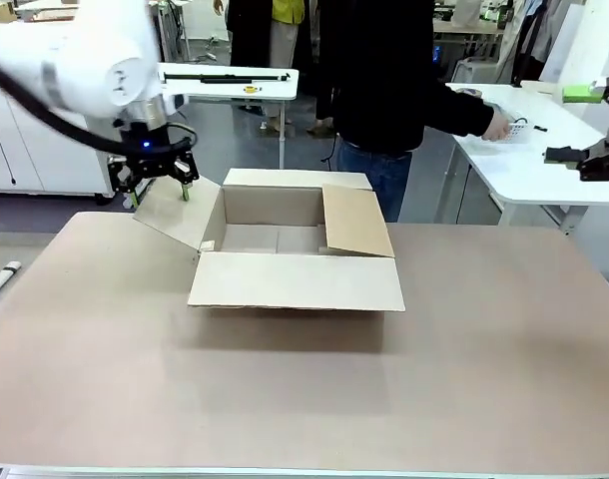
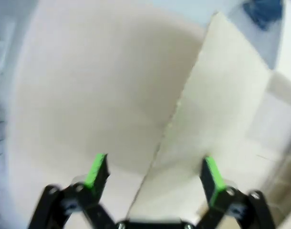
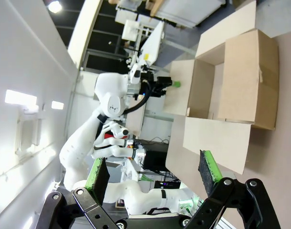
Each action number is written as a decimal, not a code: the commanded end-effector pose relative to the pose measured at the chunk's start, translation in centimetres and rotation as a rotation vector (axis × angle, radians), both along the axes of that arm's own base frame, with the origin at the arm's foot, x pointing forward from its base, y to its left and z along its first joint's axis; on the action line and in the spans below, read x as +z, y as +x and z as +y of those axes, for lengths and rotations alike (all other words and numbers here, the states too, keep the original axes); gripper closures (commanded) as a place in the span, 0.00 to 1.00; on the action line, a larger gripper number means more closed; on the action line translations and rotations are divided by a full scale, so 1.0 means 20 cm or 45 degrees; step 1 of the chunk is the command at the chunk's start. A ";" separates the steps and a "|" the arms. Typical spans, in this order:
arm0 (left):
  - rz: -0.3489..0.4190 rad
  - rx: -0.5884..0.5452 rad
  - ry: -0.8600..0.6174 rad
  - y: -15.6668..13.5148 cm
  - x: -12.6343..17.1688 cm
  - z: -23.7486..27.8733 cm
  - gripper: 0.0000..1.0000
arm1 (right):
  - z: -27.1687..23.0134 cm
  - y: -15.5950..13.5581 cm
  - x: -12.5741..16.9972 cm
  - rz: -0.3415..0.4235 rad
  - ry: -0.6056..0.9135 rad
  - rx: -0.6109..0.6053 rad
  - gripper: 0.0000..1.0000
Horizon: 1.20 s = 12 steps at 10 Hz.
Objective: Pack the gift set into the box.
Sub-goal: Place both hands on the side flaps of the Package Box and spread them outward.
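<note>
Item: work table (image 1: 285, 409), broad, tan-topped, rounded at its far corners.

Item: box (image 1: 295, 281), one, plain brown corrugated cardboard, shallow, standing at the table's far side, left of centre in the front view. Top open; near flap spread outward, far flap raised, left flap (image 1: 170, 212) splayed out, right flap (image 1: 356, 222) leaning inward over part of the opening. Pale floor panels inside, with a seam between them.

Item: left gripper (image 1: 160, 196), black with green pads, pointing down at the left flap. Fingers apart, the flap's edge running between them in the left wrist view; contact cannot be told.

Item: right gripper (image 3: 152, 174), same pattern, at the front view's right edge; fingers wide apart.

Item: person, dark top and blue jeans, beyond the box; one hand (image 1: 497, 127) beside a small white basket (image 1: 518, 131) on a white side table (image 1: 559, 150).

Item: white rear table (image 1: 225, 88), bearing a long black object (image 1: 225, 78).
</note>
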State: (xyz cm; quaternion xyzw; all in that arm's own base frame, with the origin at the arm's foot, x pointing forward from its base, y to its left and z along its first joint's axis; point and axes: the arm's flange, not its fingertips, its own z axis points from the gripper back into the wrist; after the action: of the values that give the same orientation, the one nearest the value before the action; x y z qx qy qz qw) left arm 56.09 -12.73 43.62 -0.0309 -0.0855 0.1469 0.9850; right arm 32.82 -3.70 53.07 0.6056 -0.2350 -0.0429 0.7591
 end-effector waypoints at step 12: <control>0.000 0.000 0.000 0.00 0.00 0.00 0.00 | 1.10 0.54 0.21 0.016 -1.166 0.305 0.00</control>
State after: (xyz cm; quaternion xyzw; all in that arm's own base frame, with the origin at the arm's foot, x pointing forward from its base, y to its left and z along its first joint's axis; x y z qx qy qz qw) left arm 56.03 -12.64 43.40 -0.0396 -0.0847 0.1392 0.9858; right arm 40.35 18.49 57.62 0.3274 -0.1879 0.1306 0.9168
